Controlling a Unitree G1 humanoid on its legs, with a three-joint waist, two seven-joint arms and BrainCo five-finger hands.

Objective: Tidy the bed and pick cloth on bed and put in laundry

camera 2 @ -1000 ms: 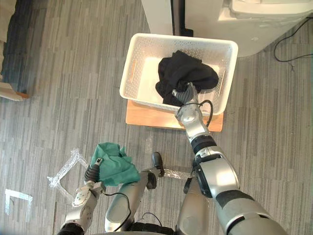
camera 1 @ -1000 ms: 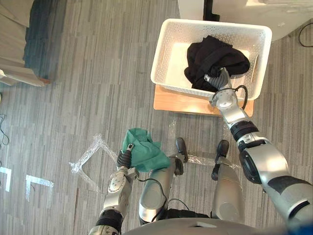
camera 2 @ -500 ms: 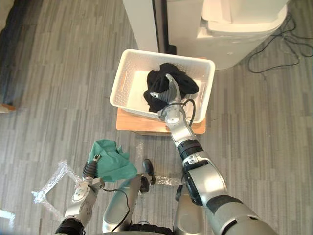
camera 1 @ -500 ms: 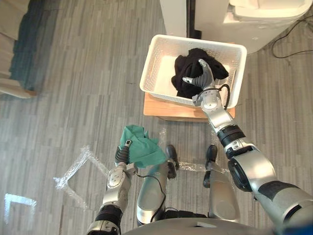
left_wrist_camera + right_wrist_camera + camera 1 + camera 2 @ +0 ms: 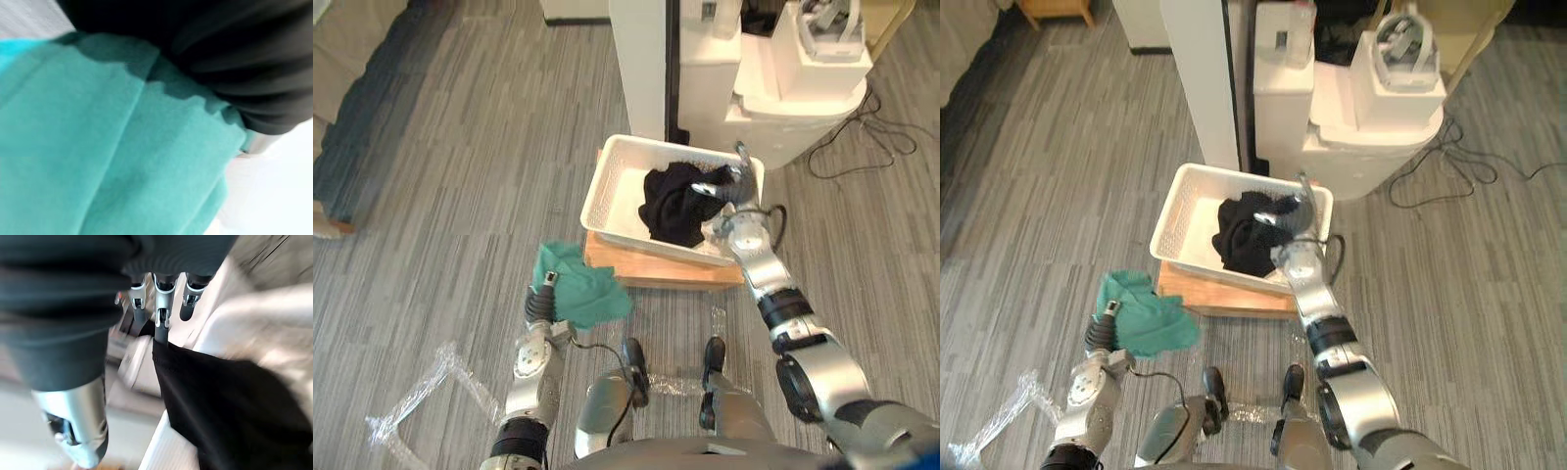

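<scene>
Black cloth [image 5: 674,204] lies heaped in white basket [image 5: 610,192], already in for laundry. Right hand [image 5: 732,196] hovers at its 3 o'clock, fingers straight, empty. Teal cloth [image 5: 576,289], at basket's 7 o'clock, rides on left hand [image 5: 542,302], likely next in; fingers closed on it. Count: two cloths, one basket, one wooden stand [image 5: 656,269] beneath.

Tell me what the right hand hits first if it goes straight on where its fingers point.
Right hand: likely the white basket's far rim, then the white appliance behind it; depth is unclear.
</scene>
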